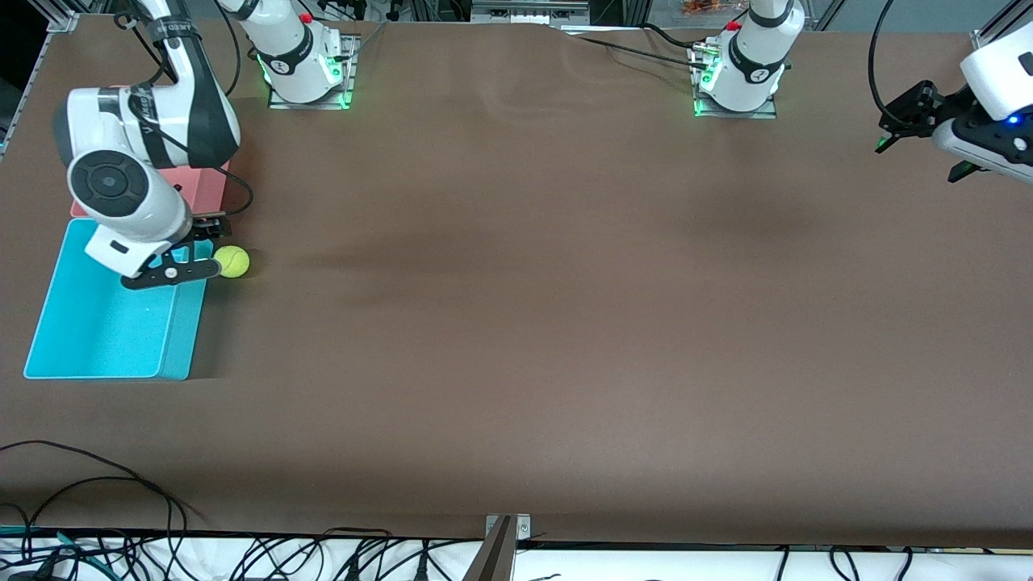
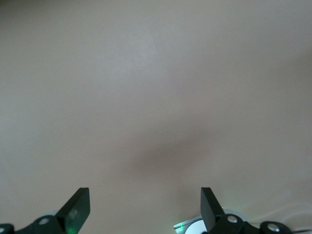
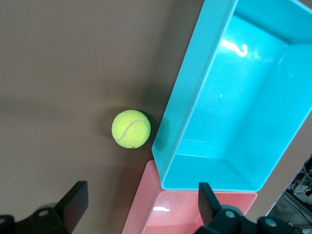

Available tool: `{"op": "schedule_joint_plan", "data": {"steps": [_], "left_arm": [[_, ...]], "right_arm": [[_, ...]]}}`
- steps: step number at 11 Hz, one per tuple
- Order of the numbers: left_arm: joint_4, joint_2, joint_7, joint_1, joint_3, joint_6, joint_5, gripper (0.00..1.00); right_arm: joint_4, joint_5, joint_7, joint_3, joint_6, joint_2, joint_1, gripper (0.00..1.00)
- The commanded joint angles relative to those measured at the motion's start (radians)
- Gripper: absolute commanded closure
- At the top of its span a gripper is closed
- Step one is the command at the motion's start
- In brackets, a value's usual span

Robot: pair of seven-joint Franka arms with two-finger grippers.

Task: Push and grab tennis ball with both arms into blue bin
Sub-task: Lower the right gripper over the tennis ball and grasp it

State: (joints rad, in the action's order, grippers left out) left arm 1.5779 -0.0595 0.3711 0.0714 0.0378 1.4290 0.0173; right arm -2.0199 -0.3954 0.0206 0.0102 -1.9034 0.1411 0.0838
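The tennis ball [image 1: 232,261] [image 3: 130,128] rests on the brown table, close beside the outer wall of the blue bin [image 1: 182,337] [image 3: 194,83], near the bin's corner that meets the pink bin. My right gripper [image 1: 205,248] [image 3: 141,204] hangs open over that corner, with nothing between its fingers. The ball lies just off its fingertips, toward the left arm's end. My left gripper [image 1: 923,158] [image 2: 145,207] waits open over bare table at the left arm's end, holding nothing.
A pink bin [image 1: 211,187] [image 3: 146,210] stands against the blue bin, farther from the front camera, partly under the right arm. Both arm bases [image 1: 305,74] [image 1: 736,81] stand along the back edge. Cables lie off the front edge.
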Motion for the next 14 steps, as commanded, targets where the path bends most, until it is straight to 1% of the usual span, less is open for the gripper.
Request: {"op": "schedule_joint_plan", "data": {"steps": [1,3,5,8,9,10,12,13,14], "left_arm": [[-0.076,0.010,-0.086,-0.004,-0.021,-0.051,0.013,0.00],[-0.076,0.015,-0.194,-0.004,-0.024,-0.048,0.013,0.00],[-0.075,0.012,-0.312,-0.010,-0.051,-0.048,0.012,0.00],[-0.078,0.038,-0.337,-0.008,-0.058,-0.041,0.013,0.00],[-0.078,0.050,-0.337,-0.010,-0.058,-0.041,0.010,0.00],[-0.081,0.065,-0.337,-0.009,-0.059,-0.041,0.012,0.00],[-0.099,0.069,-0.336,-0.008,-0.059,-0.041,0.009,0.00],[-0.108,0.069,-0.336,0.004,-0.058,-0.041,0.010,0.00],[-0.119,0.069,-0.336,0.008,-0.059,-0.041,0.010,0.00]], "right_arm": [[-0.066,-0.023,-0.014,0.002,-0.106,0.044,0.002,0.00],[-0.094,-0.025,-0.037,0.002,-0.152,0.081,0.004,0.00],[-0.114,-0.026,-0.089,0.002,-0.183,0.100,0.013,0.00],[-0.124,-0.033,-0.091,-0.001,-0.212,0.133,0.011,0.00],[-0.143,-0.055,-0.093,-0.003,-0.250,0.149,0.005,0.00],[-0.164,-0.098,-0.111,-0.006,-0.293,0.155,0.004,0.00],[-0.187,-0.156,-0.160,-0.012,-0.302,0.157,0.002,0.00],[-0.187,-0.180,-0.162,-0.013,-0.322,0.169,0.001,0.00],[-0.187,-0.183,-0.160,-0.028,-0.369,0.187,-0.004,0.00]]}}
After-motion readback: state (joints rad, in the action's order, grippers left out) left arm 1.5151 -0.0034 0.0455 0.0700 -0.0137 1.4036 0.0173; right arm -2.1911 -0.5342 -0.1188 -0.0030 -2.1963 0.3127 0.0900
